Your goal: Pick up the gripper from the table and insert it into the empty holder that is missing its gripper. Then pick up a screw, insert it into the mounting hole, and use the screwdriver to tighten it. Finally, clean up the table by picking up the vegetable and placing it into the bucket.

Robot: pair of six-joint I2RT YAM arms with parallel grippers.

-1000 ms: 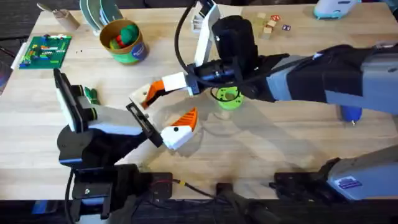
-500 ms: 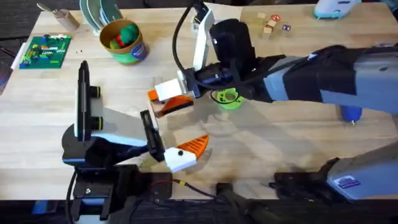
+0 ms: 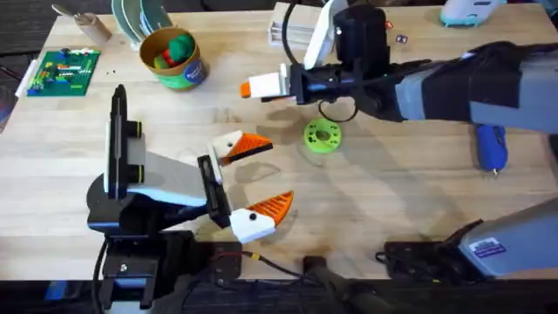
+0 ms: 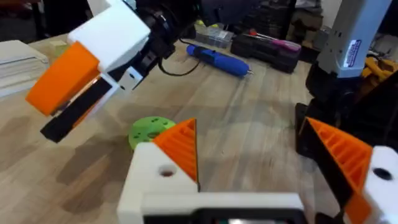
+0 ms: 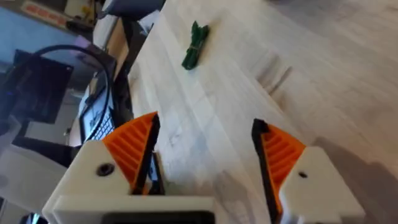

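Over the wooden table (image 3: pixel 392 201), left gripper (image 3: pixel 281 171) and right gripper (image 5: pixel 205 122) both hung spread and empty, so the screw seemed next: pick one from the green disc and insert it into the mounting hole.

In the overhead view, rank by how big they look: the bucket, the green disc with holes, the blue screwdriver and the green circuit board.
1. Green circuit board and bucket: too alike to rank.
2. Screwdriver, partly hidden by the right arm, so unsure.
3. Green disc, smallest.
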